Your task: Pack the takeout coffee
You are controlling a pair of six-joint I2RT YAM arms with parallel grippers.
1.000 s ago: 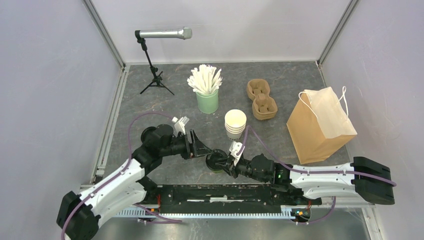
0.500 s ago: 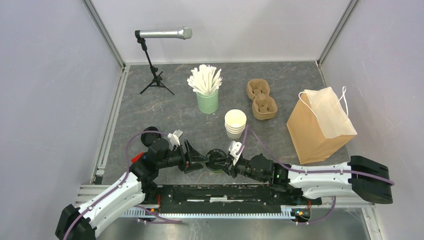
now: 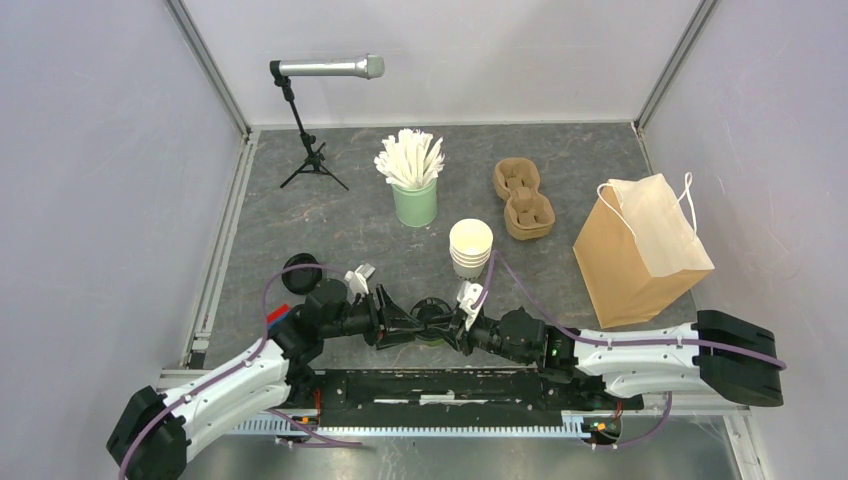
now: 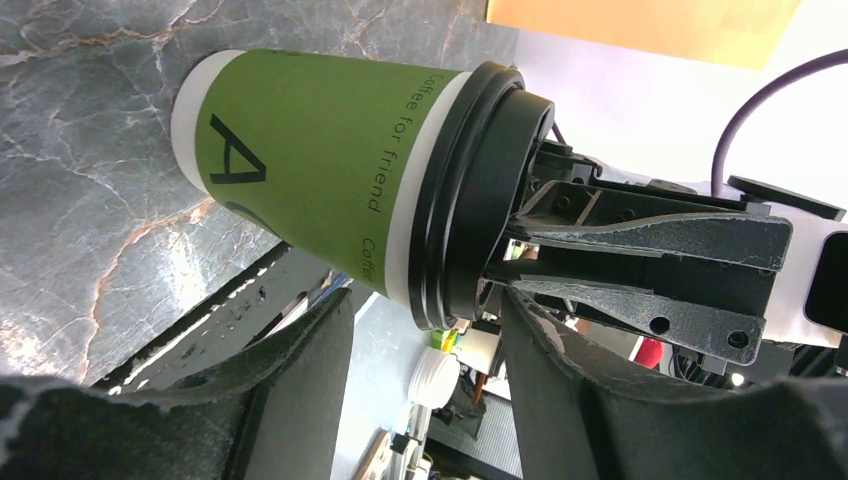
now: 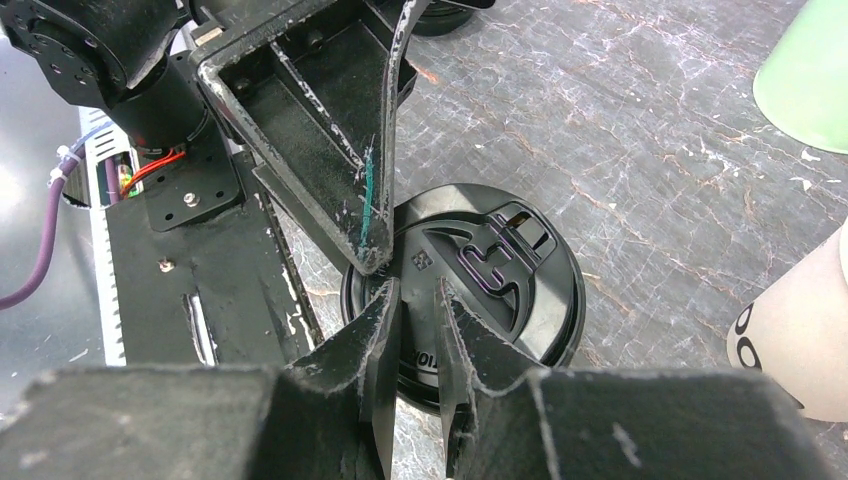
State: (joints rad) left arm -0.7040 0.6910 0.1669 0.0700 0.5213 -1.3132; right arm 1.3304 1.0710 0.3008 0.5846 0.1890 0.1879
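Versus one second back: left arm lowered, uncovering round black lid (image 3: 297,272) at far left. Left gripper (image 3: 405,322) swung in, jaws spread above and below lid edge of olive-green paper cup (image 4: 300,170) with black plastic lid. Cup near table front centre, unmoved. Right gripper (image 5: 418,300) unchanged, nearly closed at middle of lid top.

Mint-green cup (image 3: 415,203): white sticks (image 3: 408,158). Cream cup stack (image 3: 471,247): nested. Brown cardboard carrier (image 3: 523,198): contents unclear. Tan paper bag (image 3: 640,250): interior hidden.

I have swung the left arm (image 3: 250,365) nearer and lower. The left gripper (image 3: 410,322), which hung just left of the olive-green cup (image 3: 432,320), now straddles the edge of its lid with narrower jaws. That move uncovered a loose black lid (image 3: 298,272), now showing just beyond the arm on the left.
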